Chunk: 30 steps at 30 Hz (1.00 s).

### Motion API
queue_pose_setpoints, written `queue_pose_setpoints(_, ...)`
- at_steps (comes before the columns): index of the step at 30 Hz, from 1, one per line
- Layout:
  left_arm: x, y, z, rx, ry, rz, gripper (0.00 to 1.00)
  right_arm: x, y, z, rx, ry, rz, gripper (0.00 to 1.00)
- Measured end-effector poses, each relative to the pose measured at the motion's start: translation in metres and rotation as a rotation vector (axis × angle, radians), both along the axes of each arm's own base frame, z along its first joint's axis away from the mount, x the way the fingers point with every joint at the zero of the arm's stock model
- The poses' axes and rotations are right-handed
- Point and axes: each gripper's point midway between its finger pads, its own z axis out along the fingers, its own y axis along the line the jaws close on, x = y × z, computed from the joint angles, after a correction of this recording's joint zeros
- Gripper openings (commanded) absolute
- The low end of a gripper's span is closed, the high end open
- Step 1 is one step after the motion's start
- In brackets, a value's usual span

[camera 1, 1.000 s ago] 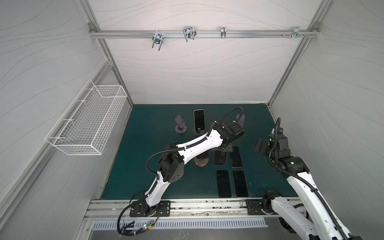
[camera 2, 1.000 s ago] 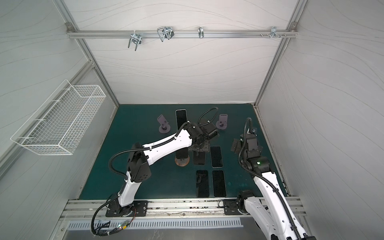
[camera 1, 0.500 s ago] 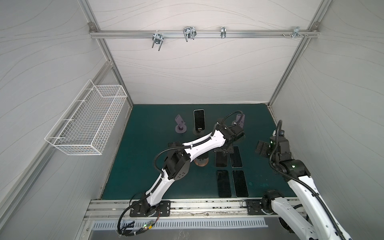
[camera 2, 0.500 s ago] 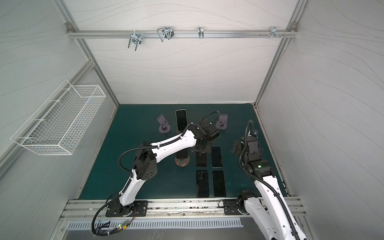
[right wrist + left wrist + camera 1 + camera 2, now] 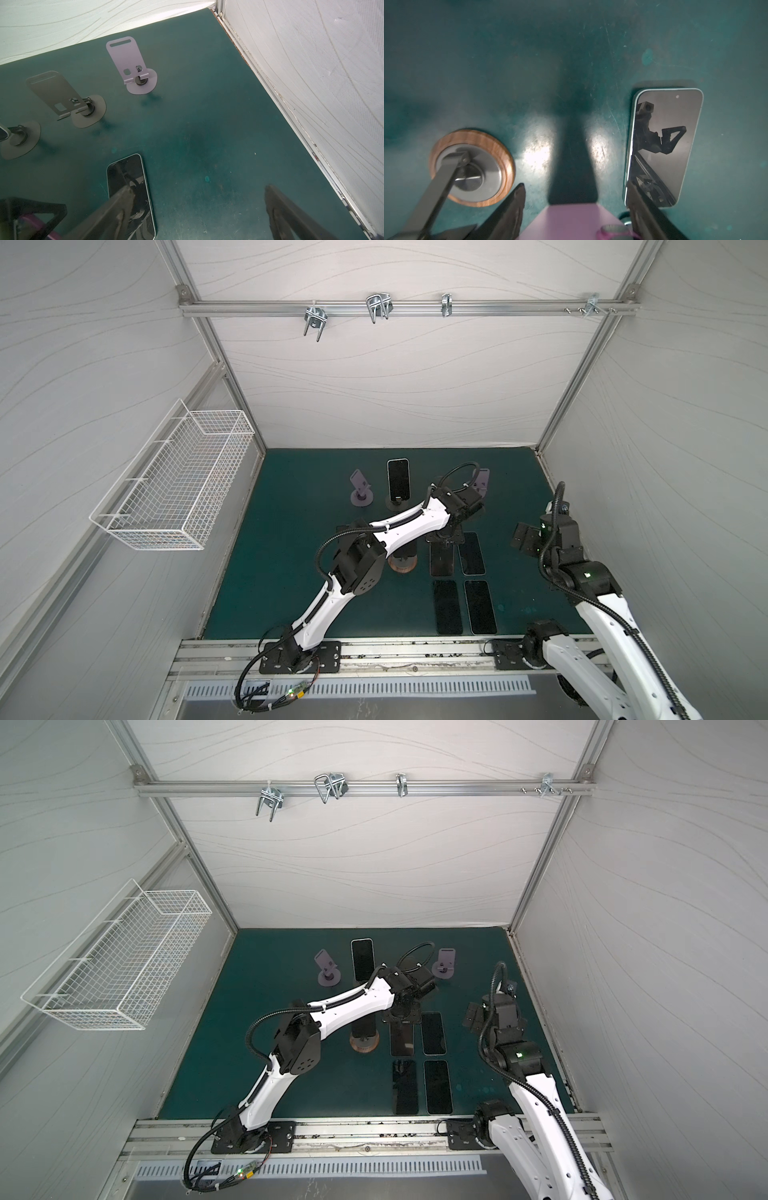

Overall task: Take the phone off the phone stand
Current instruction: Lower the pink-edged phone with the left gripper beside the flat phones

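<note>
My left gripper is shut on a pink-backed phone. In both top views the left gripper holds the phone dark screen up, low over the mat beside a flat phone. An empty grey phone stand stands behind it, mostly hidden by the arm in both top views. My right gripper hovers open and empty at the right.
A phone leans on a dark stand at the back. Two purple stands are empty. A wooden-based stand is close on the left. Two more phones lie in front. A wire basket hangs on the left wall.
The left arm's elbow has swung up and to the right while its gripper and the phone stay at nearly the same spot. The right gripper has drifted slightly toward the front.
</note>
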Motion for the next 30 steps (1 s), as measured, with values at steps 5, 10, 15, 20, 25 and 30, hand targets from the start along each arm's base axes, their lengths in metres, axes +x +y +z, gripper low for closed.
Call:
queue_pose_setpoints(5, 0.001, -0.004, 0.000, -0.009, 0.003, -0.001, 0.50, 0.000, 0.000, 0.000, -0.001, 0.001, 0.000, 0.99)
queue_pose_setpoints(10, 0.003, -0.005, -0.004, -0.005, 0.002, -0.001, 0.49, 0.000, 0.000, -0.001, -0.002, 0.005, 0.000, 0.99)
queue_pose_setpoints(15, 0.005, -0.007, -0.014, 0.003, 0.010, -0.001, 0.49, 0.000, 0.000, -0.001, -0.002, 0.006, 0.000, 0.99)
queue_pose_setpoints(20, 0.007, -0.009, -0.018, 0.005, 0.010, -0.004, 0.49, 0.000, 0.000, -0.002, -0.001, 0.009, 0.002, 0.99)
queue_pose_setpoints(25, 0.008, -0.010, -0.020, 0.008, 0.006, -0.010, 0.49, 0.000, 0.001, -0.002, 0.001, 0.010, 0.004, 0.99)
queue_pose_setpoints(30, 0.013, -0.010, -0.027, 0.020, -0.010, -0.014, 0.49, 0.000, 0.001, -0.002, 0.002, 0.010, 0.006, 0.99)
